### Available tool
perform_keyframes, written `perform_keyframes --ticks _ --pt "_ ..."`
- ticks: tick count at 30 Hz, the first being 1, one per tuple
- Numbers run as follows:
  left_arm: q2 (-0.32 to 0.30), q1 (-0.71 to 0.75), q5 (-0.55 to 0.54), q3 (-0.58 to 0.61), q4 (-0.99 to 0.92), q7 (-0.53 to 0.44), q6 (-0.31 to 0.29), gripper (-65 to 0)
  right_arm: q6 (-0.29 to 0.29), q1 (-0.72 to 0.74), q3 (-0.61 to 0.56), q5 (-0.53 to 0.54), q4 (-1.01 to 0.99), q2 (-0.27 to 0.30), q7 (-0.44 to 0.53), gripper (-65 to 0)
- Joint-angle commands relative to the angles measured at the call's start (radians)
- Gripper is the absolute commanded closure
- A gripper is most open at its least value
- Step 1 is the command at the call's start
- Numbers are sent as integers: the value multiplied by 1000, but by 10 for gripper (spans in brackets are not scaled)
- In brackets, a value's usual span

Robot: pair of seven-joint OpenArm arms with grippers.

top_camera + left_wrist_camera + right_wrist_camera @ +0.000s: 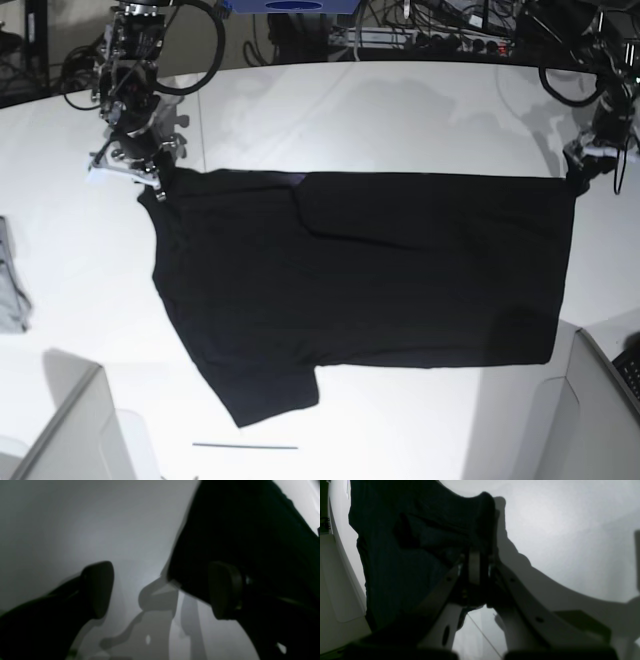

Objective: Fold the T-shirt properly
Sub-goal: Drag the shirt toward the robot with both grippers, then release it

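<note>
The black T-shirt [380,280] lies spread across the white table [400,110], one sleeve pointing to the front left. My right gripper [155,180] is at its far left corner. In the right wrist view the right gripper [477,563] is shut on a fold of the T-shirt [420,542]. My left gripper [580,170] is at the shirt's far right corner. In the left wrist view the left gripper [162,590] is open, with the T-shirt's edge [250,530] lying between the fingers, next to the right finger [225,590].
A grey cloth piece [10,280] lies at the table's left edge. Pale bins stand at the front left [70,430] and front right [600,400]. A thin dark line [245,446] lies near the front edge. Cables and gear run along the back.
</note>
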Motion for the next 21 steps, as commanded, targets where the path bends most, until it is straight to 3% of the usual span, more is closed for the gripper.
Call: perform_keyframes --ticks 1,12,17,21 --pt "-20 -7 -18 -1 8 -16 -12 -563 -29 -7 -5 -5 -1 -1 -30 0" --pt "-15 -76 -18 3 -35 -16 19 -563 -29 -7 -5 -3 -1 -3 -30 0" --pt "-17 -77 -26 92 -34 -17 19 -561 -29 -7 -2 86 -1 2 -30 0" --pt "-13 -94 -24 102 -37 -17 21 -561 -29 -7 -2 97 -1 2 -30 0"
